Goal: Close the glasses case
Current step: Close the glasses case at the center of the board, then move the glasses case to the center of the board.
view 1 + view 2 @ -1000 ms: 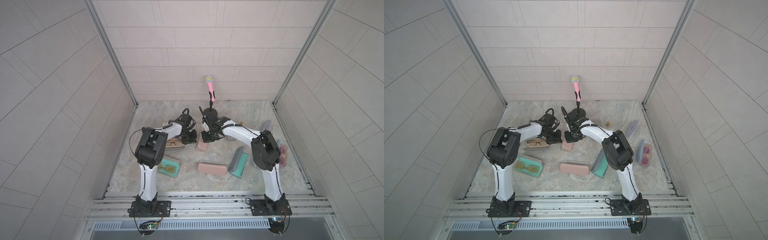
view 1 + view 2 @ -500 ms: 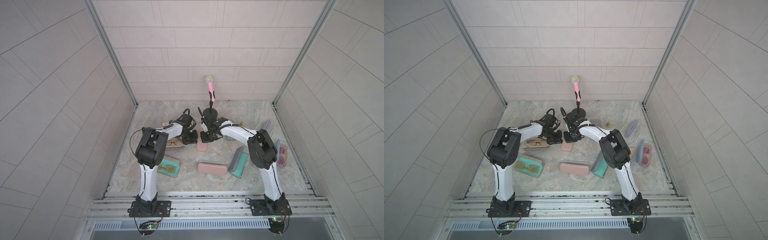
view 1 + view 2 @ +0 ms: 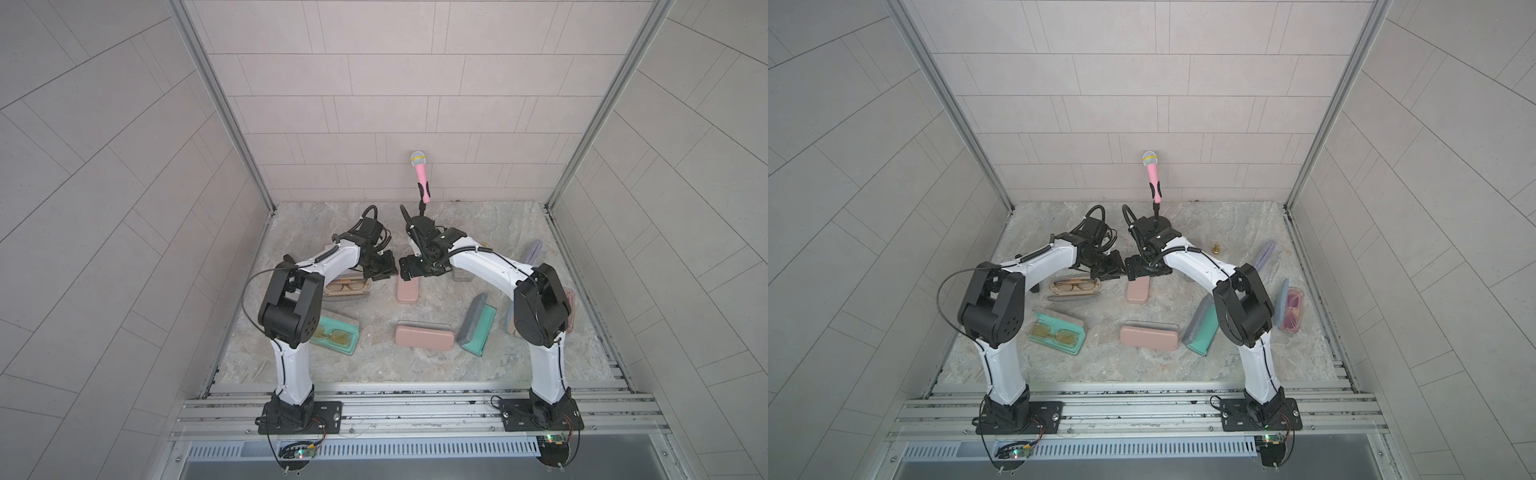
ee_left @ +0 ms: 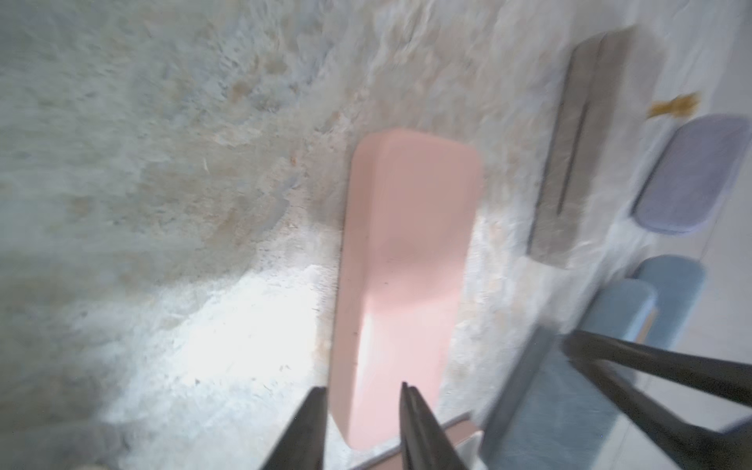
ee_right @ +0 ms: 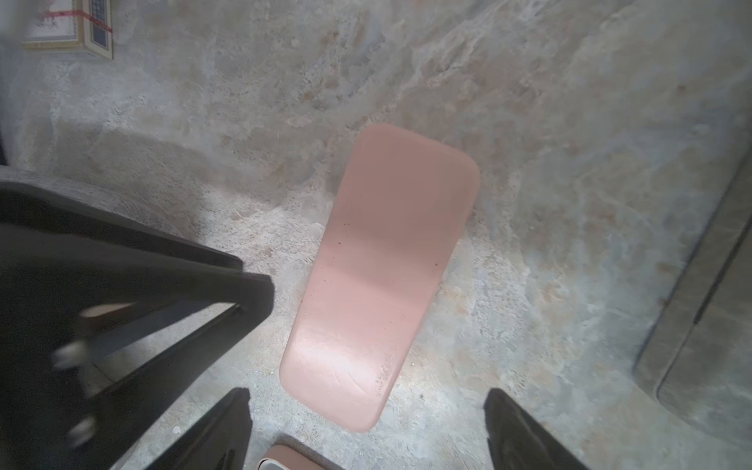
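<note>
Past the nearer pink case (image 3: 424, 337), we find the pink glasses case (image 3: 408, 289) lying shut on the stone table (image 3: 498, 232), and just above its far end the left gripper (image 4: 362, 386) and right gripper (image 5: 368, 390) hover, jaws parted, the right's wider, gripping nothing.

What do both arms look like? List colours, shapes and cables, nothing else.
The left arm and right arm match: white rounded link shells, bulky black elbow housings, black wrists, black base plates on an aluminium rail. Thin black cables run along the links; one loops loose beside the left elbow. The jaws are black, slim and tapering.
</note>
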Action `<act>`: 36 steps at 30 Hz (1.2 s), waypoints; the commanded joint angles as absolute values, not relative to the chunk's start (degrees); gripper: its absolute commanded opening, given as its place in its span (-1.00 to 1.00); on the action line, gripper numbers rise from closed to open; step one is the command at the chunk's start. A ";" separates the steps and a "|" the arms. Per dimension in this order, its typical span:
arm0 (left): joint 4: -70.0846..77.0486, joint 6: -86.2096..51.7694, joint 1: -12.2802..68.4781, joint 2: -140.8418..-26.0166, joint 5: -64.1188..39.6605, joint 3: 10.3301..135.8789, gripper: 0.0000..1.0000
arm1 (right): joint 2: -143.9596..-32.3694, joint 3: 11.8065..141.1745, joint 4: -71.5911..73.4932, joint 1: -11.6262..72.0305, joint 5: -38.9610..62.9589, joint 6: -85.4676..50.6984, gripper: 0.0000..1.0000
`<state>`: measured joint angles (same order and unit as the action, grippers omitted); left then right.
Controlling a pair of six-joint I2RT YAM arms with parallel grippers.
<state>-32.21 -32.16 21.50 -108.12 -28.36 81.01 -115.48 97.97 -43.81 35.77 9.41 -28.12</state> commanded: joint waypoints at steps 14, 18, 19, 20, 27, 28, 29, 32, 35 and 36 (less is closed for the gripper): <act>-38.28 -30.70 12.74 -90.01 -26.02 75.14 0.01 | -126.61 106.78 -51.57 37.89 4.84 -31.37 0.91; -38.14 -30.50 11.82 -89.74 -26.37 73.75 0.01 | -129.49 108.57 -52.05 37.88 5.27 -31.68 0.92; -38.06 -30.41 11.72 -89.88 -26.49 73.52 0.01 | -130.09 109.00 -52.03 37.88 5.48 -31.68 0.92; -37.96 -30.41 11.65 -90.07 -26.55 73.37 0.01 | -130.77 109.39 -52.08 37.90 5.62 -31.81 0.92; -37.45 -30.32 11.35 -91.22 -26.89 73.00 0.01 | -132.32 108.97 -52.03 36.85 4.08 -32.34 0.78; -37.36 -30.28 11.41 -91.44 -26.90 73.03 0.01 | -132.25 108.45 -52.09 36.35 3.80 -32.43 0.73; -37.35 -30.33 11.25 -91.60 -26.98 73.00 0.01 | -132.11 107.87 -52.03 35.77 3.66 -32.45 0.69; -37.09 -30.41 11.25 -92.14 -27.06 72.89 0.01 | -131.41 106.33 -51.95 33.81 2.53 -31.89 0.61; -36.91 -30.42 11.27 -92.58 -27.03 72.77 0.01 | -130.61 105.12 -51.77 31.50 1.79 -30.75 0.57; -36.86 -30.49 11.28 -92.78 -27.09 72.77 0.01 | -130.45 104.95 -51.84 30.62 1.61 -30.29 0.57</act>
